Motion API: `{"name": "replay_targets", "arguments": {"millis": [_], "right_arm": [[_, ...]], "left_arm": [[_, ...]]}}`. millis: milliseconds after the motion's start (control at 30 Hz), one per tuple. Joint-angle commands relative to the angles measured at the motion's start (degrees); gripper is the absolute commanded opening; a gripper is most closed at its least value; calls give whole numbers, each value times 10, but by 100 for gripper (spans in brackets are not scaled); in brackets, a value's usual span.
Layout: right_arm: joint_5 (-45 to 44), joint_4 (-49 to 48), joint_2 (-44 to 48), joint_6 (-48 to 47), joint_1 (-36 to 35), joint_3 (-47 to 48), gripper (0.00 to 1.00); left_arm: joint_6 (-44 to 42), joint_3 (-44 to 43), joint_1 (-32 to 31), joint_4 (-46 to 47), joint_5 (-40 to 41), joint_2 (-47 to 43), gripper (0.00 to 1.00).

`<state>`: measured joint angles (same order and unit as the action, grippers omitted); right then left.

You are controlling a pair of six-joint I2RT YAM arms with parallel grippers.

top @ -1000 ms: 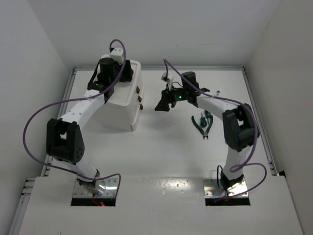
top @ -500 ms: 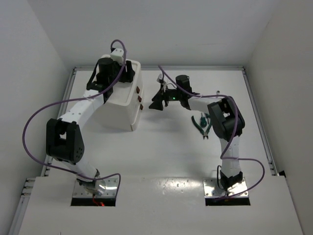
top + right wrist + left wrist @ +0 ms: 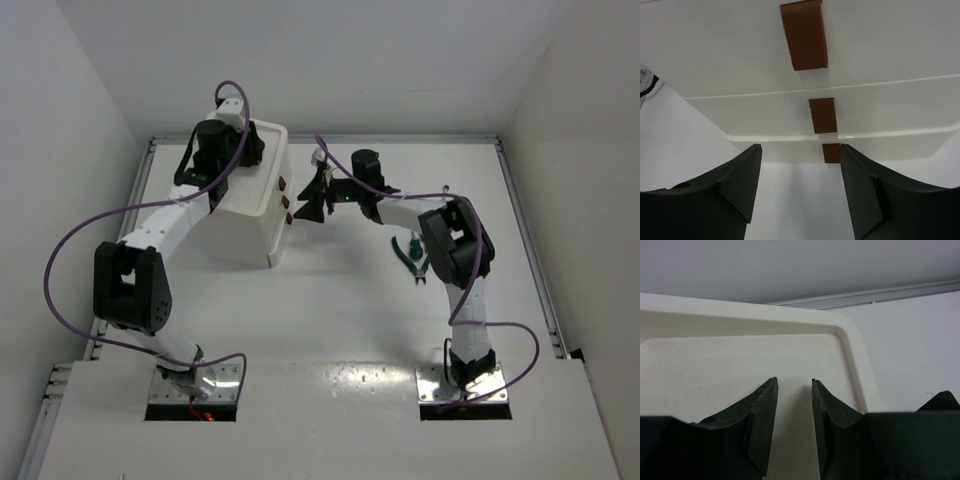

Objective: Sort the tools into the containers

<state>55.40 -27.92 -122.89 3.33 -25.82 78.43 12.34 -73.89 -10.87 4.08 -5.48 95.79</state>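
Observation:
The white plastic box [image 3: 250,205] stands at the back left, with three drawers whose brown knobs [image 3: 288,203] face right. My left gripper [image 3: 240,150] rests low over the box's recessed tray top [image 3: 740,355], slightly open and empty [image 3: 794,381]. My right gripper [image 3: 305,207] is wide open and empty, just right of the drawer fronts. In the right wrist view it [image 3: 800,146] faces the knobs: top [image 3: 804,34], middle [image 3: 822,115] and bottom [image 3: 830,152]. Dark green-handled pliers [image 3: 415,255] lie on the table at the right. Another tool, with a teal handle, lies beside them.
A small silvery item [image 3: 445,188] lies near the back right, partly behind the right arm. White walls close in the table on three sides. Purple cables loop off both arms.
My right gripper has moved left from mid-table up to the drawer fronts, staying open. The left gripper has shifted slightly on the box top.

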Motion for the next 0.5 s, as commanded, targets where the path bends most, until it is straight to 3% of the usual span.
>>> {"name": "replay_targets", "arguments": {"millis": [0,300,467], "right_arm": [[34,-34,2,-40,-12,31,64],[-17,-34,-29,-35,-23,54,64],[-30,-25,-40,-41,-23,68,64]], "left_arm": [[14,98,17,-342,58,92,42],[14,104,17,-342,64,87,52],[14,104,17,-342,57,87,52]]}}
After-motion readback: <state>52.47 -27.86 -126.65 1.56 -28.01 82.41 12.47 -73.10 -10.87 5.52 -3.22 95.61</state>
